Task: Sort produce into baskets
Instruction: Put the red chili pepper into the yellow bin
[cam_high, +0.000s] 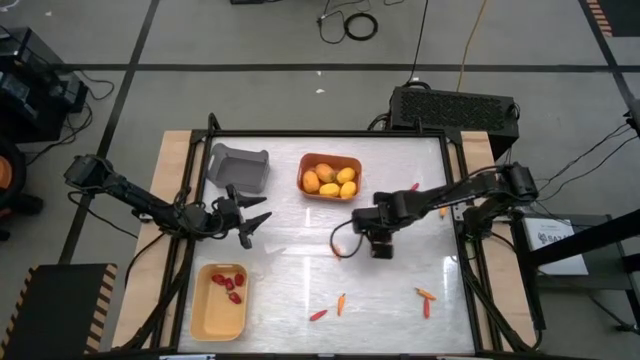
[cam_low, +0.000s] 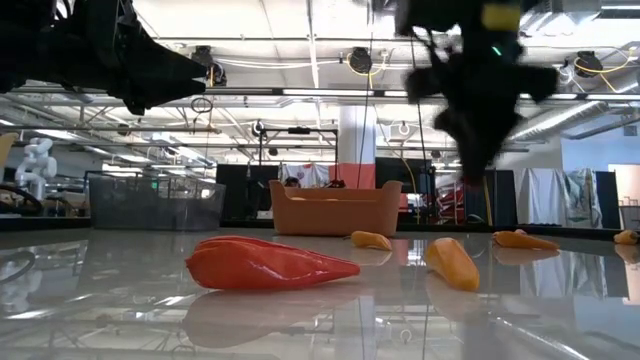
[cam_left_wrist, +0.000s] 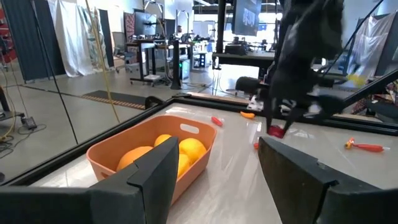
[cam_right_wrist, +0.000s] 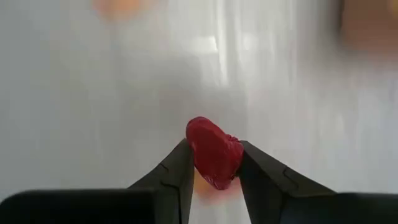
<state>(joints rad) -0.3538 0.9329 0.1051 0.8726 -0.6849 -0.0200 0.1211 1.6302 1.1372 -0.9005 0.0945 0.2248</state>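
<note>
My right gripper (cam_high: 380, 248) hangs over the middle of the table, pointing down and shut on a small dark red berry (cam_right_wrist: 213, 149); the left wrist view shows the berry (cam_left_wrist: 277, 130) below the dark fingers. At the table's left my left gripper (cam_high: 245, 222) waits open and level, with nothing between its fingers (cam_left_wrist: 163, 168). The orange basket (cam_high: 312, 162) holds several yellow-orange fruits (cam_high: 330, 180). Four or five berries (cam_high: 230, 285) lie in the pale yellow basket (cam_high: 205, 320). The grey basket (cam_high: 240, 168) stands at the far left. My right gripper pinches the berry between its two fingers, one on each of the berry's opposite sides (cam_right_wrist: 198, 157). The fingers come from above, pointing down. The berry is lifted clear of the table, and its rounded end pokes out past the fingertips.
Small orange and red peppers lie loose near the front edge (cam_high: 318, 314), (cam_high: 341, 303), (cam_high: 425, 293), with two more by the right arm (cam_high: 415, 187). A black box (cam_high: 455, 105) stands beyond the far edge. A dark frame rims the table (cam_high: 330, 135).
</note>
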